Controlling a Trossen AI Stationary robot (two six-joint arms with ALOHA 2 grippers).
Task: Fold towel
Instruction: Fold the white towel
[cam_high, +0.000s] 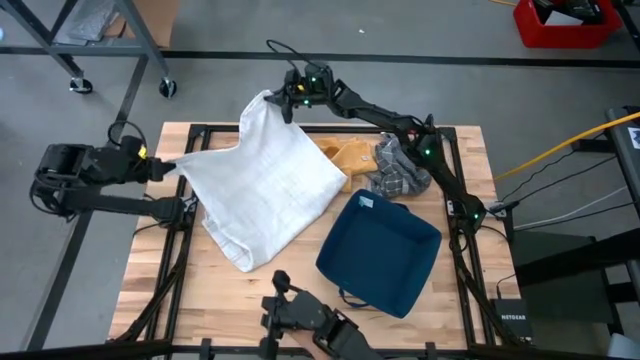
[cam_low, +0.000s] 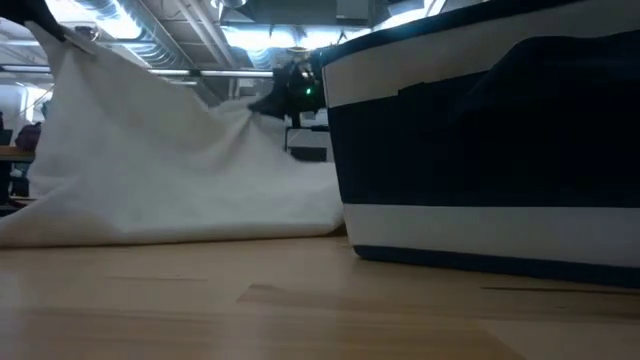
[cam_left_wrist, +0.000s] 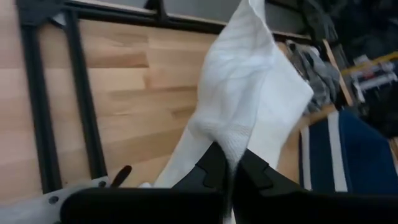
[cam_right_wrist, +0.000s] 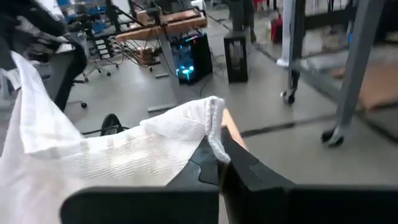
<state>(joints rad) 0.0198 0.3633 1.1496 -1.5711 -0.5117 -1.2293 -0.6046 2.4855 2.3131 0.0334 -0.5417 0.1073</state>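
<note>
Light wooden slatted desk (cam_high: 200, 290) on grey concrete floor. White woven towel (cam_high: 265, 180) lifted over desk's left half, beside navy fabric bin (cam_high: 380, 250). Left gripper (cam_high: 165, 168) and right gripper (cam_high: 287, 103) fingers each pinching a towel corner.

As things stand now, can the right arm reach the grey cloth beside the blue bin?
Probably not yet. The right end effector is shut on a corner of the white towel, at the table's far edge; the left end effector holds another corner. The grey cloth lies uncovered beside the blue bin, under the right arm.
</note>
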